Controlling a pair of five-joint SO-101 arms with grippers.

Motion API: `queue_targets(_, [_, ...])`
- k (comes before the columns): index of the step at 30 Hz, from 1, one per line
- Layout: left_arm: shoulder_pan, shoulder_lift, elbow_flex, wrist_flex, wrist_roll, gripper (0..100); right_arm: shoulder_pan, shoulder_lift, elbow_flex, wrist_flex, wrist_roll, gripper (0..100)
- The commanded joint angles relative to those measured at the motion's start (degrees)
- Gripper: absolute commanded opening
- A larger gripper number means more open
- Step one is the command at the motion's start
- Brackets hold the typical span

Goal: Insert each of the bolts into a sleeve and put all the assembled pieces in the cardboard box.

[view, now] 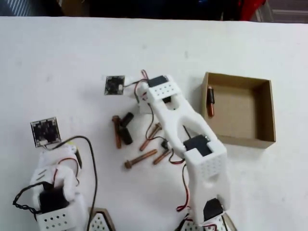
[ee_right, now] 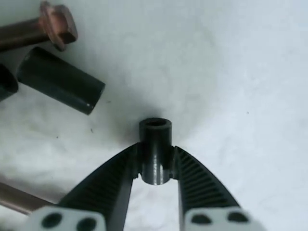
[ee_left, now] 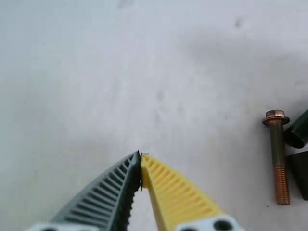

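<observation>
Sleeve (ee_right: 155, 137) is clamped in our right claw (ee_right: 155, 149), long axis along the fingers, open end away from the wrist. Loose bolts (view: 140, 159) lie mid-frame in the high view, below that claw, which we judge the nearer. Our left claw (ee_left: 140, 156), closed and empty, sits lower left. White table (view: 57, 48); cardboard box (view: 269, 113) at right.

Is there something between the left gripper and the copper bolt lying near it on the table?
Nothing visible. In the left wrist view, only bare table separates the shut left gripper from the bolt. Two dark sleeves lie beyond the bolt, on its far side, not in the path.
</observation>
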Motion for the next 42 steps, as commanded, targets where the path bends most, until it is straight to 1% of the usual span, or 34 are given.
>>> queue_targets(1, [-0.48,-0.57,-0.18,-1.58,-0.79,2,-1.01,1.01,-1.32,-1.54,0.53,3.5])
queue_targets(5, [-0.31,-0.57,1.23,-3.69,-0.79,2,-1.19,-0.92,-1.23,-1.01,0.35,3.3])
queue_targets(8, [-0.31,-0.57,1.85,-4.57,-0.79,2,-1.27,-3.82,-1.23,2.68,-1.14,1.7])
queue_targets(16, [-0.31,-0.57,1.85,-4.40,-0.79,2,-1.27,-10.07,-0.88,9.80,-20.31,1.7])
queue_targets(22, [-0.31,-0.57,1.85,-4.31,-0.79,2,-1.27,-7.25,-1.05,9.54,-34.46,1.7])
queue_targets(24, [-0.31,-0.57,1.85,-4.22,-0.79,2,-1.27,-5.32,-1.23,9.63,-37.71,1.7])
queue_targets(33, [-0.31,-0.57,2.02,-4.40,-0.79,2,-1.27,-1.10,-1.32,9.54,-37.19,2.6])
queue_targets(37, [-0.31,-0.57,2.02,-4.40,-0.79,2,-1.27,-1.54,-1.32,9.63,-37.19,11.4])
queue_targets(38, [-0.31,-0.57,2.11,-4.40,-0.79,2,-1.36,-1.54,-1.32,9.63,-37.19,12.1])
queue_targets(42, [-0.31,-0.57,2.11,-4.40,-0.79,2,-1.36,-1.45,-1.32,9.45,-37.19,7.7])
